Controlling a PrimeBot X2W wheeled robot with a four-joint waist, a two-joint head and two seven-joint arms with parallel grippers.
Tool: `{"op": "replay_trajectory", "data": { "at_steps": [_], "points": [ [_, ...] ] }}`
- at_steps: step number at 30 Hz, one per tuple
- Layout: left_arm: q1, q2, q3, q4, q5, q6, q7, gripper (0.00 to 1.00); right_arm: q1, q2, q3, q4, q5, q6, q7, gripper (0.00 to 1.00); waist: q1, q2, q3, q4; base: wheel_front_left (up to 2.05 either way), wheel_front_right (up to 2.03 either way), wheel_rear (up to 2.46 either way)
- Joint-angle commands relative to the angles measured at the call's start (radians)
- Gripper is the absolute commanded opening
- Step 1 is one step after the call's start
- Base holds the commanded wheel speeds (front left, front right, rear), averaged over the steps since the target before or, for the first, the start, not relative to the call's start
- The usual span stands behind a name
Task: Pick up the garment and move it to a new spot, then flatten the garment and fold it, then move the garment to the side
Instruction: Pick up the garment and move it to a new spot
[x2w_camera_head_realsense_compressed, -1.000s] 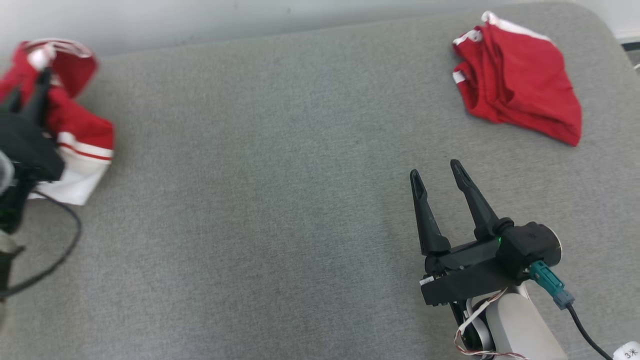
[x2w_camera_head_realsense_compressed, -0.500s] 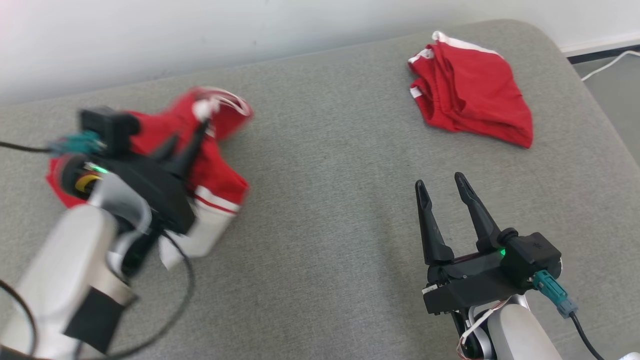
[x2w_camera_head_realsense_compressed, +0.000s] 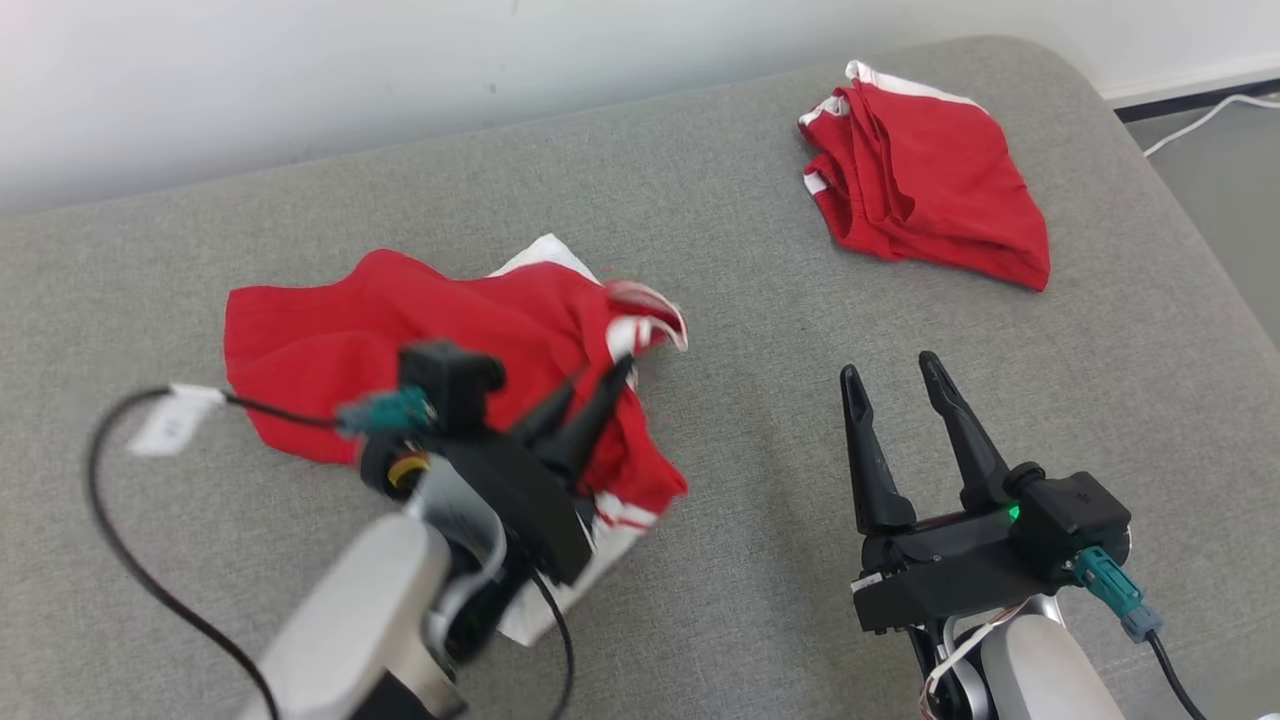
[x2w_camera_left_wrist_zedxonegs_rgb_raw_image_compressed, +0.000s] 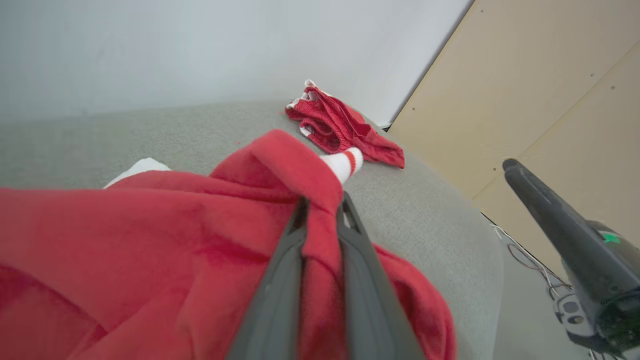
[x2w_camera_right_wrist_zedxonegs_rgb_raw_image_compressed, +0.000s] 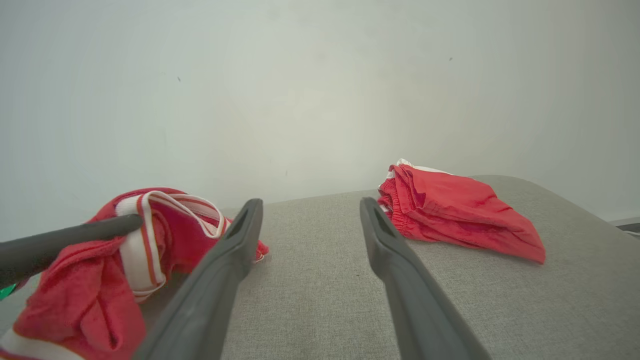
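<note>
Grey padded surface (x2w_camera_head_realsense_compressed: 740, 330) now has the red garment (x2w_camera_head_realsense_compressed: 330, 340) near its middle, brought in from the left edge by the left gripper (x2w_camera_head_realsense_compressed: 600, 385), jaws clenched on its fold; right gripper (x2w_camera_head_realsense_compressed: 889, 366) waits with jaws released, so flattening seems next.

No legible text, white cable tag (x2w_camera_head_realsense_compressed: 172, 428) too blurred

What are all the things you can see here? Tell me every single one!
crumpled garment: one, red with white trim, middle-left of the cushion
second garment: one, red with white edging, far right of the cushion
cushion: one, grey, under both garments
wall: one, white, behind the cushion
left gripper: one, black, shut on the crumpled garment
right gripper: one, black, open and empty, near right
</note>
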Motion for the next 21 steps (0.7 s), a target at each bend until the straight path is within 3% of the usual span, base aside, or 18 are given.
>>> {"op": "replay_trajectory", "data": {
  "at_steps": [1, 5, 6, 7, 15, 21],
  "points": [
    [0.025, -0.008, -0.006, 0.016, 0.005, -0.002, -0.018, 0.00, 0.006, 0.002, -0.001, 0.001, 0.001, 0.000, -0.002, 1.00, 0.0001, 0.0001, 0.004, 0.002, 0.00, 0.00, 0.00],
    [0.051, -0.034, -0.030, 0.083, 0.009, -0.008, -0.070, 0.01, 0.002, 0.003, -0.007, 0.004, -0.004, 0.000, -0.002, 1.00, 0.0001, 0.0001, 0.008, 0.005, 0.00, 0.00, 0.00],
    [0.053, -0.036, -0.040, 0.098, 0.022, -0.009, -0.081, 0.90, 0.001, 0.003, -0.008, 0.004, -0.005, 0.000, -0.002, 1.00, 0.0001, 0.0001, 0.008, 0.007, 0.00, 0.00, 0.00],
    [0.056, -0.039, -0.050, 0.113, 0.027, -0.011, -0.091, 1.00, 0.001, 0.003, -0.009, 0.005, -0.007, 0.000, -0.002, 1.00, 0.0001, 0.0001, 0.008, 0.009, 0.00, 0.00, 0.00],
    [0.071, -0.064, -0.105, 0.132, 0.039, -0.022, -0.156, 1.00, 0.012, 0.002, -0.017, 0.017, -0.015, 0.000, -0.002, 1.00, 0.0001, 0.0001, -0.018, 0.042, 0.00, 0.00, 0.00],
    [0.056, -0.048, -0.099, 0.095, 0.053, 0.001, -0.161, 1.00, 0.017, 0.002, -0.007, 0.021, -0.013, 0.000, -0.002, 1.00, 0.0001, 0.0001, -0.025, 0.051, 0.00, 0.00, 0.00]
  ]
}}
